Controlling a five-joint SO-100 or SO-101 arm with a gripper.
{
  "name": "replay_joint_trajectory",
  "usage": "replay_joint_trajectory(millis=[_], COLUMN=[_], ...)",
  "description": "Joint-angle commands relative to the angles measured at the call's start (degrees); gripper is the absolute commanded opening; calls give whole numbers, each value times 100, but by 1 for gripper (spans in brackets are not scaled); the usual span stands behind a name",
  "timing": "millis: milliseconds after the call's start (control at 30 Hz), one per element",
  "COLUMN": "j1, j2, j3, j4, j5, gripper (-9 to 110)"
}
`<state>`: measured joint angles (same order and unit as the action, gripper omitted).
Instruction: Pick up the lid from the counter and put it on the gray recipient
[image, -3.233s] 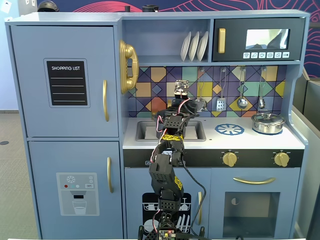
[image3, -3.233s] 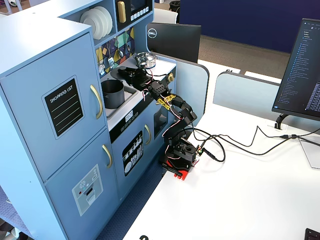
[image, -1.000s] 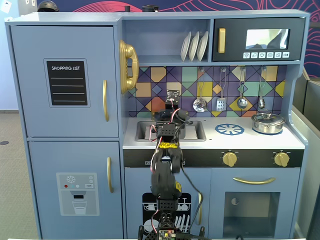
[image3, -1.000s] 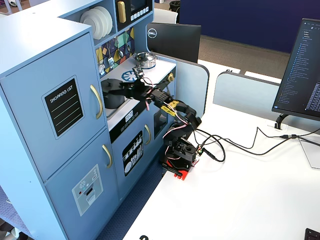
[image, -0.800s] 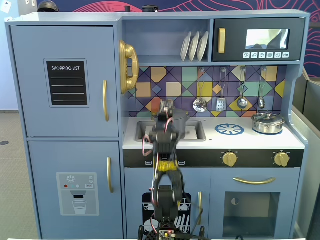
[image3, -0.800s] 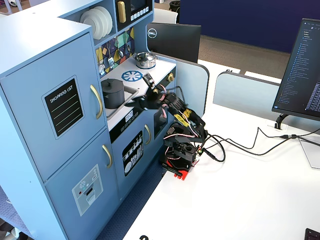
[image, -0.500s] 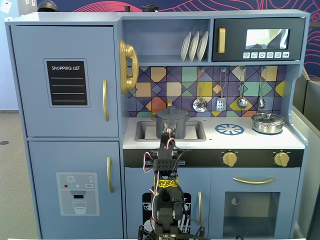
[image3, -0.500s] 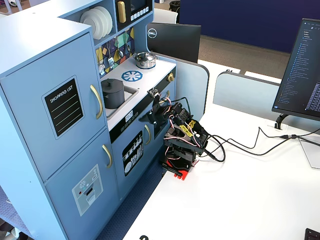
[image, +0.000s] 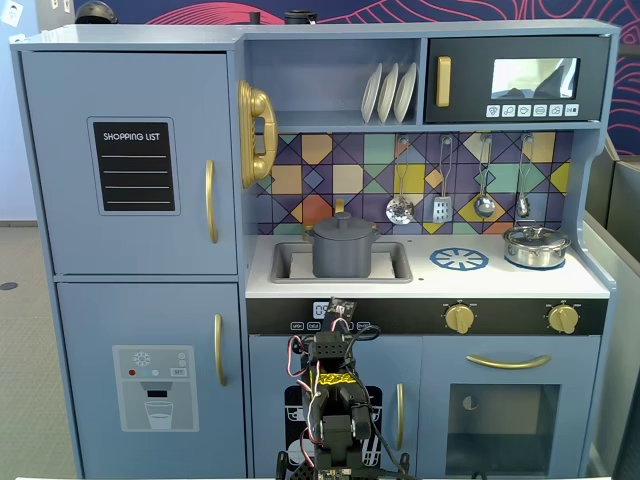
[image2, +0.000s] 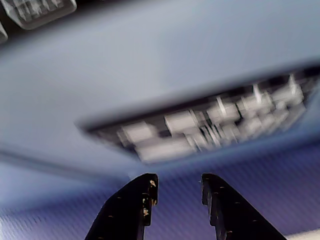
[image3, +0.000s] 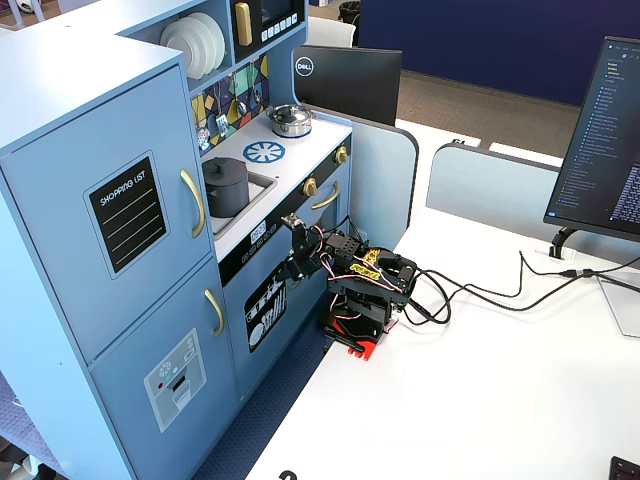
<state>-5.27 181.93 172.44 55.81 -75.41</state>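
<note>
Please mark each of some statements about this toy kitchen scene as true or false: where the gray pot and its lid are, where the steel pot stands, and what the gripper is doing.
1. The gray recipient stands in the sink. True.
2. The lid lies flat on the counter beside the burner print. False: it sits on top of the gray pot.
3. The shiny steel pot stands at the right end of the counter in a fixed view. True.
4. The gripper is shut on the lid. False: in the wrist view its fingers are apart and hold nothing.
5. Three white plates stand on the upper shelf. True.
</note>
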Motion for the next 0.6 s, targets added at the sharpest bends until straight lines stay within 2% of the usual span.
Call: replay_joint_trajectory(millis=[0, 200, 233, 333, 567], j1=[-44, -79, -88, -44, 44], j2=[0, 9, 9, 9, 9], j3=[-53, -53, -53, -53, -53], j4=[1055, 2892, 3023, 3155, 3173], j5=[-606, -2101, -2039, -967, -1107], gripper=[0, 2, 2, 4, 7])
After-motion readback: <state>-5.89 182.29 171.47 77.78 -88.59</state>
